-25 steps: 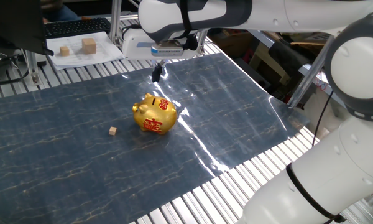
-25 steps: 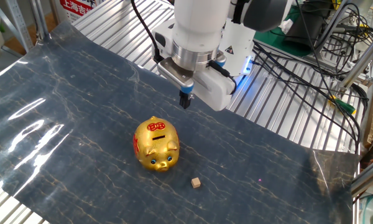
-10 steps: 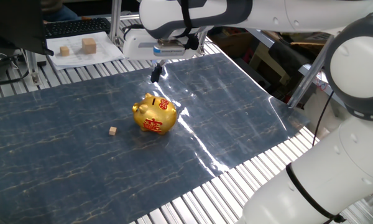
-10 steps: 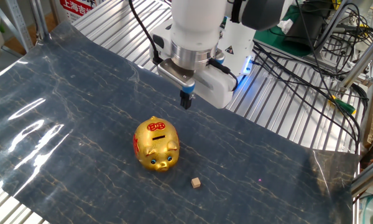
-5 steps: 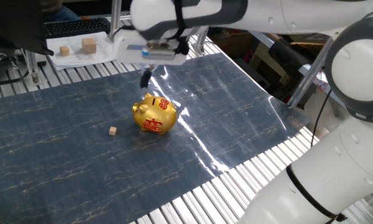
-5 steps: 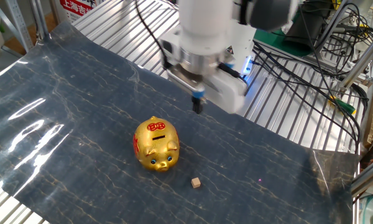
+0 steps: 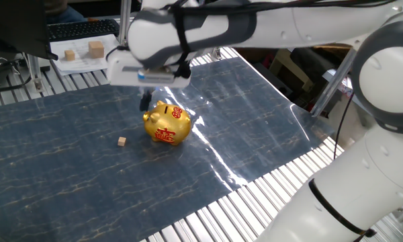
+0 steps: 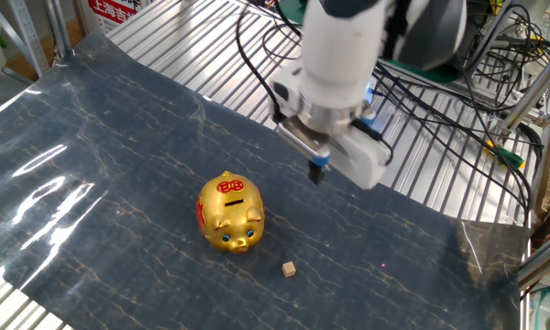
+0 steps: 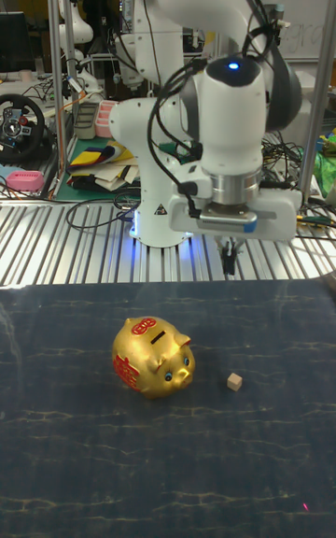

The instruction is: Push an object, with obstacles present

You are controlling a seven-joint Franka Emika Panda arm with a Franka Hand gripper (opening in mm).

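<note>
**A:** What differs from half a second back?

**B:** The gripper has swung sideways. In the other fixed view it hung behind the gold piggy bank then; it now sits further left, more nearly behind the tiny wooden cube. The pig and the cube have not shifted.

**A:** How do the fingers stand?

**B:** Drawn close together into one thin dark tip with a blue mark; no gap shows, and nothing sits between them. In the tall fixed view the gripper hangs above the mat, clear of it.

**A:** Where is the cube?

**B:** In the tall fixed view the cube lies nearer the camera than the tip and almost straight below it in the picture, apart from it. The piggy bank stands to the left of the tip, near the cube but not touching.

**A:** Materials and shapes?

**B:** The pig is rounded, shiny gold, with red characters and a coin slot on top. The cube is plain tan wood with sharp corners. Both rest on a glossy dark blue marbled mat laid over a ribbed metal table.

**A:** Room to move?

**B:** In one fixed view, bare mat stretches left of the cube; the mat's wrinkled edge lies well off to the right of the gripper.
</note>
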